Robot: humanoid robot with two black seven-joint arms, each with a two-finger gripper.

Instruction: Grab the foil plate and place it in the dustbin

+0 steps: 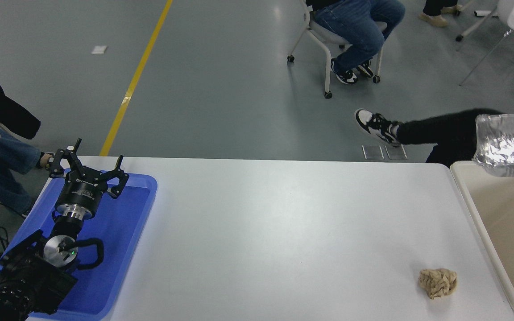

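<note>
Grey flooring with a yellow line stretches behind your white counter (261, 223). Take the dustbin (466, 203) as your landmark: the foil plate (509, 145) hangs in the air over its far end, cut off by the picture's right edge. Your right gripper is out of sight. A crumpled paper ball (437, 282) lies on the counter just left of the dustbin. Far to the left, your left gripper (88, 167) sits spread apart above the blue tray (123, 232).

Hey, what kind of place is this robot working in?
Probably a robot lab or workshop hall: grey floor with a yellow line, people on wheeled chairs, and a white table set for sorting.
</note>
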